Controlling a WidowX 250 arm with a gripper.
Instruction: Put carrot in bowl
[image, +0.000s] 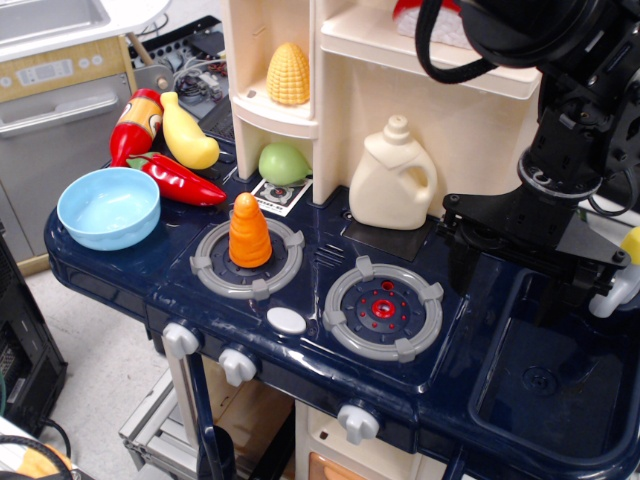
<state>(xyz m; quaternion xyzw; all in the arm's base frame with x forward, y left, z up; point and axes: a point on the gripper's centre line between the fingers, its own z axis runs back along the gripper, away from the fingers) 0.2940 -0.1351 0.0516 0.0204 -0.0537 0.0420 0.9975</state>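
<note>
The orange carrot (249, 232) stands upright, tip up, on the left grey burner (212, 266) of the dark blue toy stove. The light blue bowl (109, 207) sits empty at the stove's far left corner, to the left of the carrot. My black gripper (505, 283) hangs at the right, above the edge between the right burner and the sink, far from the carrot. Its two fingers point down and stand apart with nothing between them.
A red chilli (182, 180), a yellow banana (188, 133) and a red bottle (135, 122) lie behind the bowl. A green fruit (283, 163) and a cream jug (393, 180) stand at the back. A corn cob (288, 74) sits on a shelf. The sink (555, 375) is at the right.
</note>
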